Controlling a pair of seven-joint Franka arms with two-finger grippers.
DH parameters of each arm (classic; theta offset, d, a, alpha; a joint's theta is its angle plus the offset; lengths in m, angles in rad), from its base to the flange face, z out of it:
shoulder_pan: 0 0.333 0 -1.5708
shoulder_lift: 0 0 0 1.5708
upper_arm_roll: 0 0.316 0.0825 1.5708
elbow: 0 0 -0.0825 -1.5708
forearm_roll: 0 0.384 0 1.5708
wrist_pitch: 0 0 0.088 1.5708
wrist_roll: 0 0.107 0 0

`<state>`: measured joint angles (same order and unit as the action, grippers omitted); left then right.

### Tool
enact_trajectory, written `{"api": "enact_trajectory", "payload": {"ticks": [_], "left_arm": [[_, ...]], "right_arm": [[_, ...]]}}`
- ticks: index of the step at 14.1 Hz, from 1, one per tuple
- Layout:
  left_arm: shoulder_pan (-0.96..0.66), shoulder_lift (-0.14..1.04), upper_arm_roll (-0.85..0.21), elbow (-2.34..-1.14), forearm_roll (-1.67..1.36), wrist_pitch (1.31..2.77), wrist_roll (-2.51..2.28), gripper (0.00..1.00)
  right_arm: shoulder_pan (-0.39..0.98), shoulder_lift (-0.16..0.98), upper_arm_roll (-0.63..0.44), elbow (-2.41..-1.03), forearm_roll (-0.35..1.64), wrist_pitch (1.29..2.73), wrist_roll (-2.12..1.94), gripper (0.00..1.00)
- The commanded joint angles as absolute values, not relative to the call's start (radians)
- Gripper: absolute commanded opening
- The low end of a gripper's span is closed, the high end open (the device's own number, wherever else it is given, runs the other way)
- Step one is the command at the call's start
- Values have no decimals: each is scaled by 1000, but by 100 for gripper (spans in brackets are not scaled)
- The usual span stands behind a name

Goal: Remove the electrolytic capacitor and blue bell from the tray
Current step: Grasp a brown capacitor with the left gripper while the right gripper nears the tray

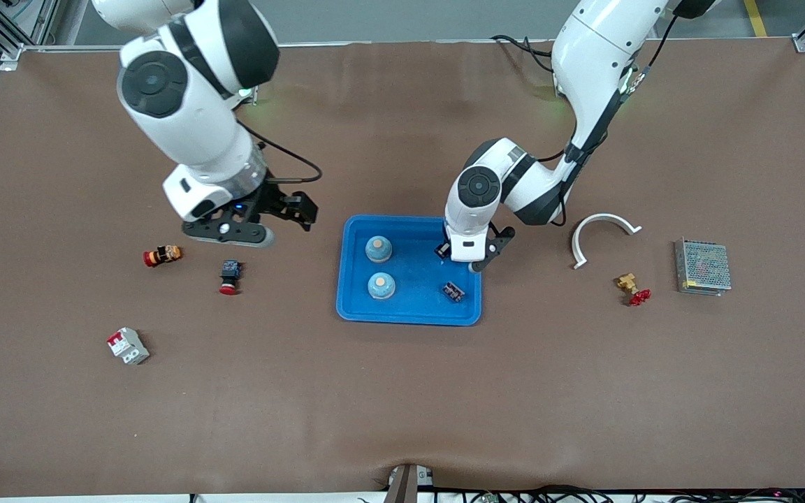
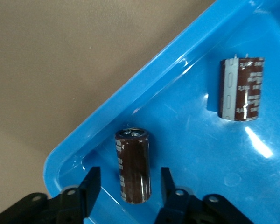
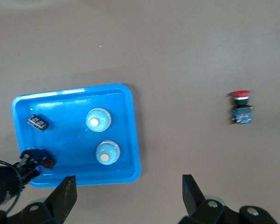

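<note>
Capacitors, two dark brown cylinders, lie inside the shallow blue plastic tray (image 1: 357,307): one capacitor (image 2: 133,165) sits in the tray's corner between the spread fingers of the left tool (image 2: 128,186), which do not touch it, and the other capacitor (image 1: 453,292) lies nearer the front camera. Two pale blue domed bells (image 1: 379,249) (image 1: 381,286) rest in the tray toward the right arm's end. The right tool (image 1: 235,230) hangs with its fingers wide apart over the brown tabletop (image 1: 402,391), to one side of a red-capped push button (image 1: 229,276).
</note>
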<state>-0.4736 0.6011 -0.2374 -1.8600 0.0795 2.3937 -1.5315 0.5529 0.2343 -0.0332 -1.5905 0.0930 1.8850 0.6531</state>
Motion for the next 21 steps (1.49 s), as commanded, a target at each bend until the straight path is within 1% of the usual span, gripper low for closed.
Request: {"api": "enact_trajectory", "payload": {"ticks": [1, 4, 5, 7, 8, 10, 12, 14, 17, 19, 21], "left_arm": [[-483, 615, -232, -1848, 101, 2404, -1555, 54], [-482, 627, -230, -1836, 101, 2404, -1555, 42], [-482, 637, -230, -1827, 101, 2404, -1555, 36], [-482, 647, -229, -1816, 101, 2404, -1555, 17], [-482, 647, -227, -1810, 103, 2404, -1551, 0], [-473, 632, -226, -1790, 106, 2399, -1539, 0], [-468, 600, -224, -1769, 136, 2382, -1532, 0], [-445, 562, -224, -1746, 167, 2359, -1529, 0], [-437, 563, -224, -1651, 205, 2293, -1511, 0], [-433, 558, -224, -1629, 206, 2284, -1464, 0], [-399, 545, -224, -1618, 207, 2254, -1405, 0]], "right_arm": [[583, 262, -41, -1583, 86, 1917, 687, 100], [618, 296, -41, -1583, 89, 1968, 747, 100], [630, 311, -41, -1583, 90, 1985, 764, 100], [655, 346, -41, -1582, 98, 2020, 773, 100], [666, 365, -40, -1583, 100, 2043, 773, 100], [679, 397, -38, -1583, 103, 2080, 772, 100], [716, 422, -41, -1586, 112, 2149, 776, 100], [729, 446, -41, -1586, 97, 2155, 778, 100], [733, 459, -41, -1595, 84, 2169, 770, 100], [738, 463, -41, -1623, 81, 2209, 767, 100], [738, 463, -41, -1635, 80, 2220, 765, 100]]}}
